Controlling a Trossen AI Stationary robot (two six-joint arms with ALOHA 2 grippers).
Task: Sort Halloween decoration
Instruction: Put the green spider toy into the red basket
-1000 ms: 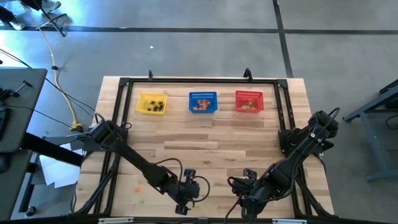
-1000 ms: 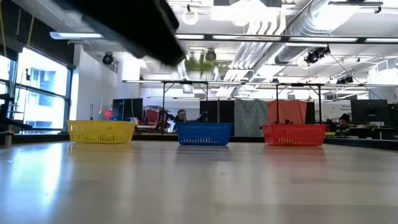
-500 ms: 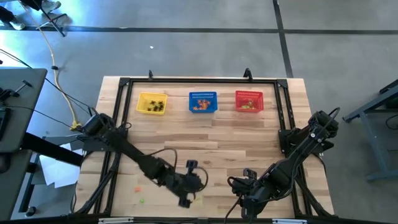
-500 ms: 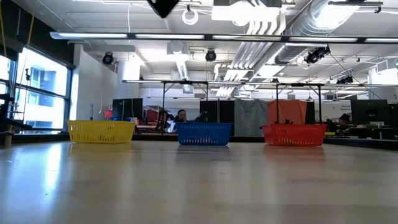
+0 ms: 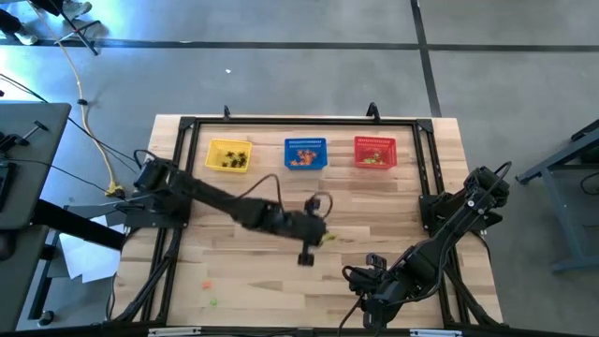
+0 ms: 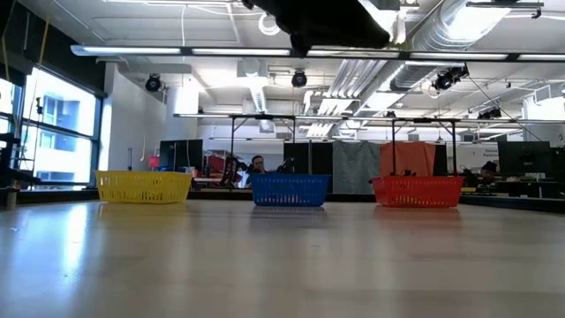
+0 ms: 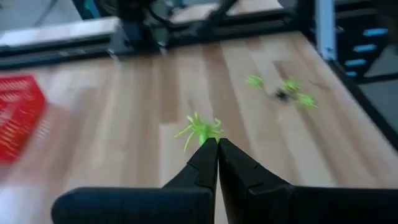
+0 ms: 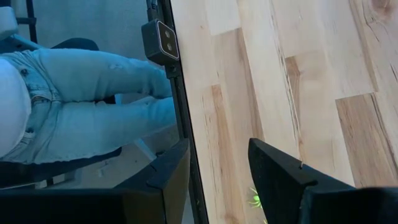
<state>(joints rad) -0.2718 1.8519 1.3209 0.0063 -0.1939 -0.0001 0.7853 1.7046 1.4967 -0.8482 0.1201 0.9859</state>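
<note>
My left gripper [image 5: 321, 234] hangs above the middle of the table, shut on a light green spider-like trinket [image 7: 200, 129], also seen in the high view [image 5: 328, 238]. My right gripper [image 5: 360, 281] waits open and empty by the table's near edge, its fingers [image 8: 283, 177] apart over the wood. The yellow basket [image 5: 228, 155], blue basket [image 5: 305, 153] and red basket [image 5: 374, 151] stand in a row at the far side, each with small trinkets inside. Several loose green trinkets [image 7: 291, 85] and a black one [image 7: 282, 94] lie on the table. My left gripper pinches the green trinket between its two fingertips [image 7: 211, 152], by the part nearest the fingers [image 7: 205, 137]. The rest of it sticks out past the tips, legs spread. It is lifted clear of the table.
An orange trinket [image 5: 207, 284] and a green one [image 5: 212, 301] lie near the near left corner. Another green one [image 8: 255, 199] lies under my right gripper. A black frame [image 5: 187, 126] runs around the table. A person's legs [image 8: 74, 93] show beyond the near edge.
My left gripper has risen from the table's near edge and gone toward the far edge and to the right, to over the middle, carrying the green trinket clear of the table. My right arm has kept still.
</note>
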